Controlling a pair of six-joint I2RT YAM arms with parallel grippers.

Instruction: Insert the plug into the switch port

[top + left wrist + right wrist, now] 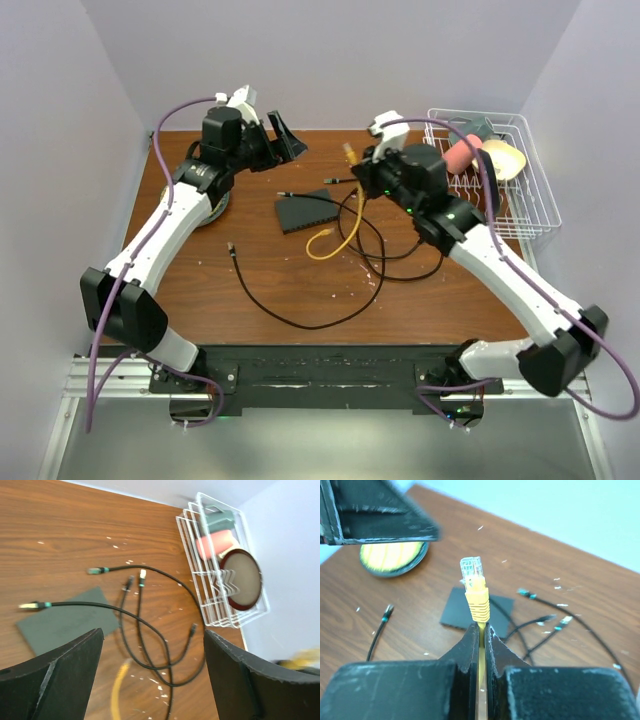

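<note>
above the table's [420, 300] middle, the yellow plug [471, 571] is standing upright out of my right gripper [481, 630], whose 2 fingers are pressing together on the yellow cable [481, 670] just under the plug's boot. beyond it the switch [454, 611] is lying flat on the wood, well apart from the plug, and i am not making out its port row in any view. my left gripper [154, 636] is hanging high with its fingers spread wide, holding nothing. i am judging the pickup done; lining up with 1 port and pushing in are remaining. loose black cables [300, 315] are lying around the switch.
</note>
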